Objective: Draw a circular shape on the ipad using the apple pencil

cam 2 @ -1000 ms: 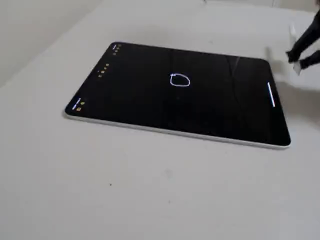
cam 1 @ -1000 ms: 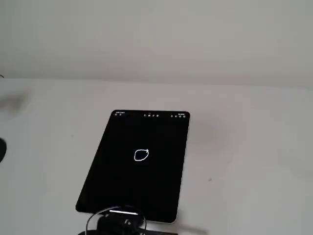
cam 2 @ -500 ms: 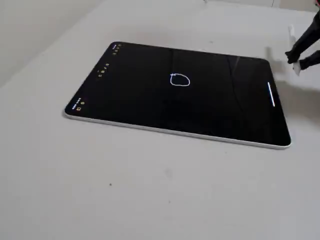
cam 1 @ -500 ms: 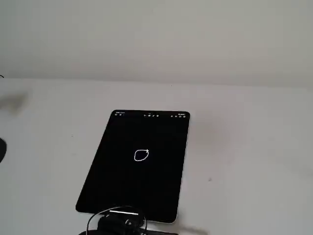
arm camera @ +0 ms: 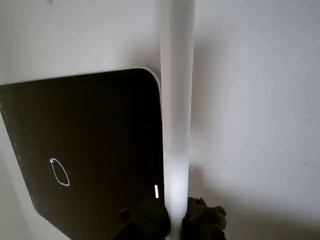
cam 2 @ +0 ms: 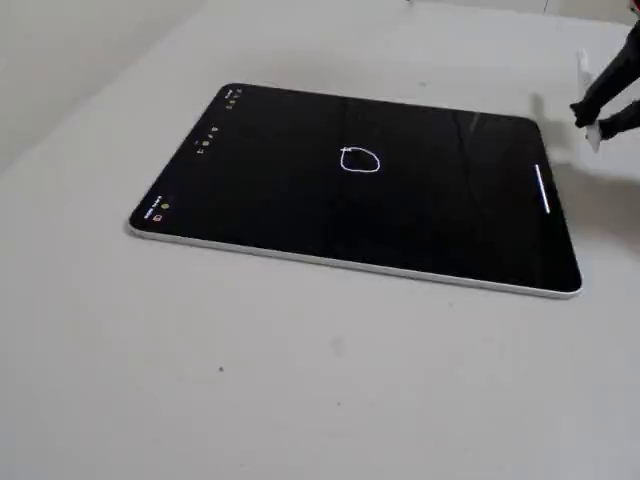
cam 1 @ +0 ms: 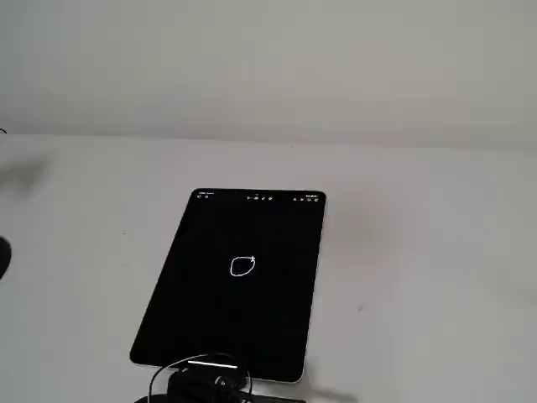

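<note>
The ipad [cam 1: 210, 336] lies flat on the white table, its black screen lit, with tiny icons along the far short side. A small white circular shape [cam 1: 242, 266] is drawn near the screen's middle, and shows in the wrist view [arm camera: 59, 172] and in the other fixed view [cam 2: 360, 160]. My gripper [arm camera: 175, 222] is shut on the apple pencil [arm camera: 176, 125], a white rod running up past the ipad's corner [arm camera: 150, 75]. In a fixed view the gripper [cam 2: 603, 108] hovers just beyond the ipad's right short edge, off the screen. Its black body with cables [cam 1: 205, 386] sits at the near edge.
A pale wall [cam 1: 268, 67] stands behind the table. A dark rounded object [cam 1: 2, 256] pokes in at the left edge of a fixed view. Bare white tabletop [cam 2: 300, 380] surrounds the ipad on most sides.
</note>
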